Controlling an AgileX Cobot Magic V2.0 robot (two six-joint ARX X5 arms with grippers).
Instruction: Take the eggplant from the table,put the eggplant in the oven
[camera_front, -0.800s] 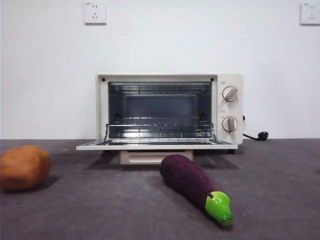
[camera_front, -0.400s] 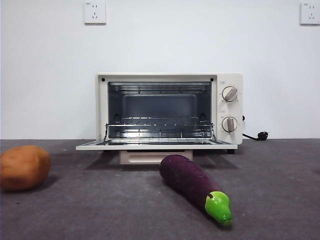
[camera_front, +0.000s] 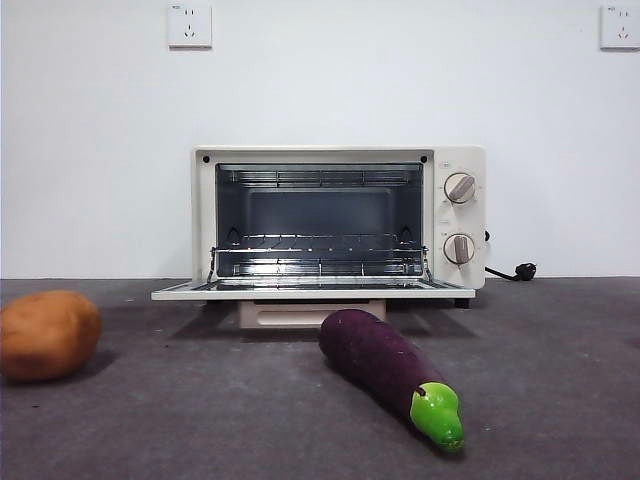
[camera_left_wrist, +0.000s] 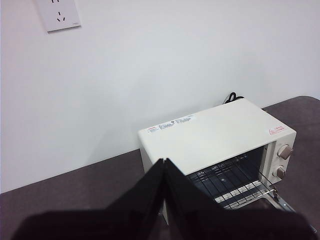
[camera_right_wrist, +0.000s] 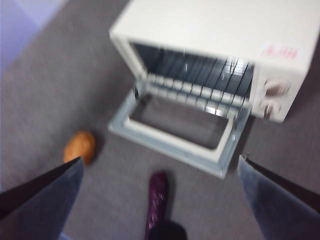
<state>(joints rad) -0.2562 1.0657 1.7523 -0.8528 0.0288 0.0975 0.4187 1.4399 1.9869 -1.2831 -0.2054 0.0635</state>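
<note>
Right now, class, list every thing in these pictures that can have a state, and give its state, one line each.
oven: door down, open; wire rack inside bare.
eggplant: lying on the table, in front of the oven, not gripped.
potato: resting on the table, apart.
left gripper: jaws shut, holding nothing.
right gripper: jaws open, above the eggplant.

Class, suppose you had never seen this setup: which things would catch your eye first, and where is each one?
The cream-white oven stands at the back of the table against the wall, its door folded down and the wire rack bare. In front of it lies the dark purple eggplant, its lime-green stem end nearest the front camera. An orange-brown potato sits apart at the far left of the front view.
</note>
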